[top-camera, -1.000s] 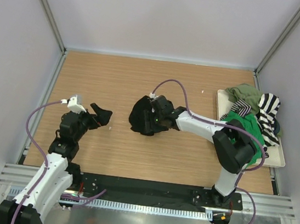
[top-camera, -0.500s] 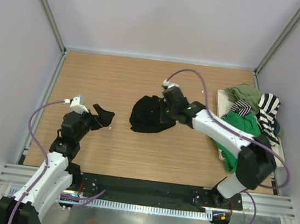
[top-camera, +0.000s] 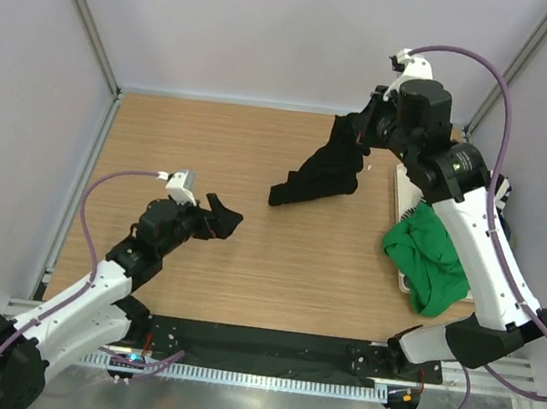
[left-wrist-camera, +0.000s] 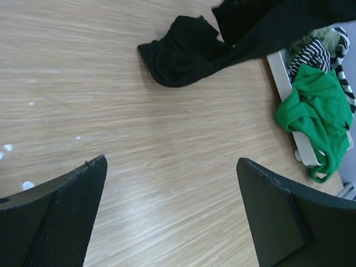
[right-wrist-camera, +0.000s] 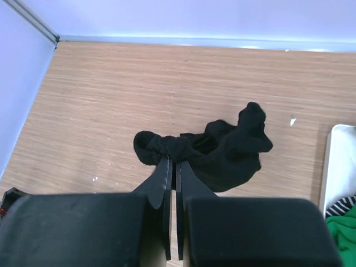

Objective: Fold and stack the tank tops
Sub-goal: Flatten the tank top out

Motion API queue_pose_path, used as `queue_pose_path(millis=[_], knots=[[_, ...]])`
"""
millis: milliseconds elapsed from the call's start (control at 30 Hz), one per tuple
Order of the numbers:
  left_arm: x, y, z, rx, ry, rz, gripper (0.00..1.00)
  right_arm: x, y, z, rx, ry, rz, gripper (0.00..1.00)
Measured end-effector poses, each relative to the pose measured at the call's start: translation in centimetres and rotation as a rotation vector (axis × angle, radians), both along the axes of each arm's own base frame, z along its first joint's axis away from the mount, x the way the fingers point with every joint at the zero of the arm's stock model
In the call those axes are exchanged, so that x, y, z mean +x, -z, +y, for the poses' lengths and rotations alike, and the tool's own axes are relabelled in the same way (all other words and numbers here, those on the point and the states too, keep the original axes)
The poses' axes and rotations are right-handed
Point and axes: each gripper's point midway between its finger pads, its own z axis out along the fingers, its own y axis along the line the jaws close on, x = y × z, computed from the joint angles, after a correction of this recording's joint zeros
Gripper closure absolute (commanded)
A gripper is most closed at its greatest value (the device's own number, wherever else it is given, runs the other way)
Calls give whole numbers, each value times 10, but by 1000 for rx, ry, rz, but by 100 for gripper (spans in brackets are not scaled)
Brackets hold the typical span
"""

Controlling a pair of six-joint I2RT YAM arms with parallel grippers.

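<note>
My right gripper (top-camera: 355,135) is raised high over the back right of the table, shut on a bunched edge of the black tank top (top-camera: 316,175). In the right wrist view the gripper (right-wrist-camera: 173,161) pinches the black tank top (right-wrist-camera: 222,150), which hangs down. Its low end rests on the wood in the left wrist view, where the black tank top (left-wrist-camera: 189,53) lies ahead. The green tank top (top-camera: 428,253) drapes over the tray's near edge. Striped (left-wrist-camera: 308,55) and olive (left-wrist-camera: 328,39) tank tops lie on the tray. My left gripper (top-camera: 223,220) (left-wrist-camera: 171,161) stands open over bare wood, empty.
A white tray (top-camera: 399,193) sits at the table's right side against the right wall. Grey walls close in the wooden table (top-camera: 191,143) at the left, back and right. Small white specks (left-wrist-camera: 25,183) lie on the wood near my left gripper.
My right gripper closed on the black tank top and lifted it up toward the back right. The green top stayed over the tray's near edge. My left arm reached right.
</note>
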Motion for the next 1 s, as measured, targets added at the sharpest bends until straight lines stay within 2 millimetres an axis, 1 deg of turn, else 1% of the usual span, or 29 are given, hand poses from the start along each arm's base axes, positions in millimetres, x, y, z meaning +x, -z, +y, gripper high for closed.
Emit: queue_pose_path(millis=[33,100,200,333,400,533,600,700,800,1000], knots=[[0,-6,-7,5,17,-8,0,-1,-7,-2,-2,3,-11,99],[4,-15,-18,16,34,-22,0,-1,-14,-7,-10,17,-22,99],[16,-23,-26,31,26,-19,0,0,-15,-16,-20,46,-23,99],[33,-16,-39,65,25,26,0,1,-10,-24,-35,72,-9,99],[37,-9,-50,88,42,48,1,1,-8,-28,-41,85,-5,99],[33,-2,-85,141,128,57,0,0,-3,-36,-52,107,1,99],[30,-4,-102,159,176,39,0,-2,-4,-40,-51,114,0,99],[33,-9,-127,173,241,-11,2,-3,-6,-43,-48,121,-5,99],[47,-16,-147,170,277,-54,3,-4,-8,-45,-44,123,-11,99],[86,-30,-197,157,350,-126,11,-5,-9,-44,-40,116,-11,99]])
